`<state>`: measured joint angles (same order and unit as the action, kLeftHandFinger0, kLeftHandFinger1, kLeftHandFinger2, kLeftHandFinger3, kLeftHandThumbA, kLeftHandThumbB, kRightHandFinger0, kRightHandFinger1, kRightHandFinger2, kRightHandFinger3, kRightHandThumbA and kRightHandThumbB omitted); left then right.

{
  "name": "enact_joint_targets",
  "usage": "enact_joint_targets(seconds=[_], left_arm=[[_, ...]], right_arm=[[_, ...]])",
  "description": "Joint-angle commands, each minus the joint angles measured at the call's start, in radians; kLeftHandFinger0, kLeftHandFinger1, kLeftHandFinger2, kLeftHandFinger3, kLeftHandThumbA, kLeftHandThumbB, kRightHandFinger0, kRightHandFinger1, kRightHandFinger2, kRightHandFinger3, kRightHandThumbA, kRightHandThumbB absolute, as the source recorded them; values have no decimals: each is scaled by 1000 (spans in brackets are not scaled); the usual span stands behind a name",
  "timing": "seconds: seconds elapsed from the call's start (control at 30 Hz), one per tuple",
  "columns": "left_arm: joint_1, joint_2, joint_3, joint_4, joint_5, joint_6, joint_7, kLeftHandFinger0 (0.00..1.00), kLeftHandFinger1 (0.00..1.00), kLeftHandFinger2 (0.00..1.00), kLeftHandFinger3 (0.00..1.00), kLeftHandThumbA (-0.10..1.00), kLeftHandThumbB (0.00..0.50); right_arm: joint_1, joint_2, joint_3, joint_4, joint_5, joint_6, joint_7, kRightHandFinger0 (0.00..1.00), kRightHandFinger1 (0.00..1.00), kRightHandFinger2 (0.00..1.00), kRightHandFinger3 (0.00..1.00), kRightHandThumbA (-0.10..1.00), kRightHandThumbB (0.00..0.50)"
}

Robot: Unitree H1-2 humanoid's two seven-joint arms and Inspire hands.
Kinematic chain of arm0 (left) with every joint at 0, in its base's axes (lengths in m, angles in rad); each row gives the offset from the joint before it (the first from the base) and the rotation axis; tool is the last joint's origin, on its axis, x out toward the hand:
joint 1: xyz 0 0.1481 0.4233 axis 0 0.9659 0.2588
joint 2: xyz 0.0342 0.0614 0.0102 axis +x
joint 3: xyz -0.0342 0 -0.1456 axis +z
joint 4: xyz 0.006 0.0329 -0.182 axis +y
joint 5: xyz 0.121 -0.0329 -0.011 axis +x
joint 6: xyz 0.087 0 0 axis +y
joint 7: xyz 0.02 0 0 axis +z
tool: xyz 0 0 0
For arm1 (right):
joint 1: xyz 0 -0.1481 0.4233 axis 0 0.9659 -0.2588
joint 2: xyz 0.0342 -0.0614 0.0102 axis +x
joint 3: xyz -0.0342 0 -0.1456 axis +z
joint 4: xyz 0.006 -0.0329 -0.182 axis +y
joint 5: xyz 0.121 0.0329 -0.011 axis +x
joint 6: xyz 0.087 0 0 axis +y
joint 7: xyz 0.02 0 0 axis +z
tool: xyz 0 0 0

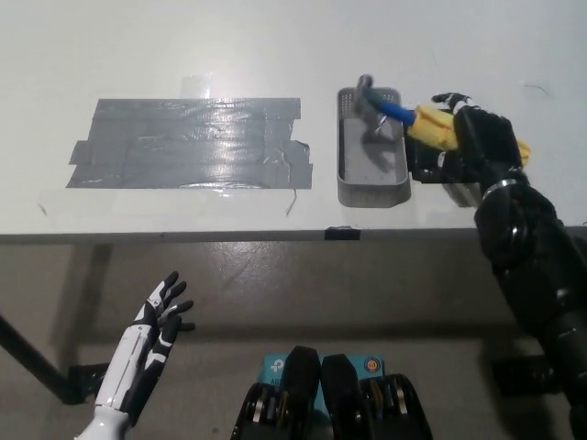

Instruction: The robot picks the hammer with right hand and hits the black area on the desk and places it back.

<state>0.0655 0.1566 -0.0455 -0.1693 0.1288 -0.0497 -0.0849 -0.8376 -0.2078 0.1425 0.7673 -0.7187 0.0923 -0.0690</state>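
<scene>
A small grey tray with a perforated far wall sits on the white bench, just to the left of the right hand but apart from it. A small black block (its nature is unclear) sits on the bench's front edge, nearer the camera than the tray and left of the hand. Below the bench edge lies a brownish floor.

You see the right hand, matt black plastic with a dull sheen, closed on the hammer: its head looks like dull grey metal, its grip yellow and blue, rubbery. Just left of the hand, the grey tray is matt plastic with a perforated wall. Further left, the taped patch is glossy, wrinkled. The desk is smooth, matt white.
</scene>
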Motion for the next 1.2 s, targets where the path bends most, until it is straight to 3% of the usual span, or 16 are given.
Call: enact_joint_targets(seconds=[0.0,0.1,0.2,0.27,0.37,0.47,0.5,0.63,0.67,0.73,0.83,0.97,1.07,1.1,1.13,1.17], left_arm=[[-24,22,8,-34,-19,-25,-15,767,872,1000,1000,940,32],[-26,23,10,-35,-21,-26,-14,760,863,997,1000,941,34],[-29,25,12,-34,-24,-28,-15,748,852,986,1000,938,38],[-30,25,11,-35,-17,-25,-13,744,849,983,1000,943,40],[-32,28,13,-35,-15,-23,-13,742,850,982,1000,955,36],[-31,31,14,-32,-9,-24,-12,736,843,970,1000,980,35],[-30,30,14,-33,-12,-23,-12,734,841,969,1000,979,34],[-25,32,8,-36,-1,-25,-13,723,831,965,1000,985,20],[-27,32,6,-33,2,-28,-14,722,829,963,1000,987,20],[-28,31,4,-31,5,-33,-12,712,813,944,1000,987,17],[-26,31,5,-33,4,-31,-11,703,802,935,1000,980,19],[-30,32,1,-33,9,-37,-13,686,783,915,1000,982,14],[-37,32,1,-31,15,-42,-10,659,761,890,1000,964,1],[-37,34,3,-34,14,-40,-10,658,760,888,1000,961,1],[-37,36,5,-36,15,-35,-8,648,750,878,1000,959,13],[-38,38,7,-39,14,-30,-9,646,749,876,1000,960,16]], right_arm=[[-263,-82,-161,-155,440,224,509,43,530,837,855,-100,164],[-289,-118,-137,-119,420,218,576,35,513,813,818,-100,196],[-310,-153,-124,-74,400,214,611,54,534,824,817,-100,199],[-319,-186,-104,-69,382,216,644,75,562,854,885,-100,174],[-337,-209,-119,-28,420,195,695,2,448,748,821,-100,149],[-356,-216,-155,7,472,243,739,0,467,800,859,-100,116],[-351,-221,-159,-23,467,277,727,43,503,819,857,-100,134],[-348,-237,-178,-64,496,308,741,36,488,785,634,-100,124],[-348,-240,-187,-69,510,308,746,27,485,787,622,-100,121],[-357,-241,-224,-57,563,331,779,0,386,715,641,-100,90],[-367,-245,-240,-61,585,352,803,0,312,691,674,-100,106],[-397,-237,-340,9,655,378,793,0,379,758,697,-100,105],[-416,-269,-312,14,625,378,845,19,403,754,580,-100,91],[-419,-274,-300,18,615,378,853,8,405,731,583,-100,90],[-418,-294,-265,14,595,378,878,12,401,722,732,-100,64],[-412,-305,-237,-3,582,378,892,1,389,704,792,-100,64]])
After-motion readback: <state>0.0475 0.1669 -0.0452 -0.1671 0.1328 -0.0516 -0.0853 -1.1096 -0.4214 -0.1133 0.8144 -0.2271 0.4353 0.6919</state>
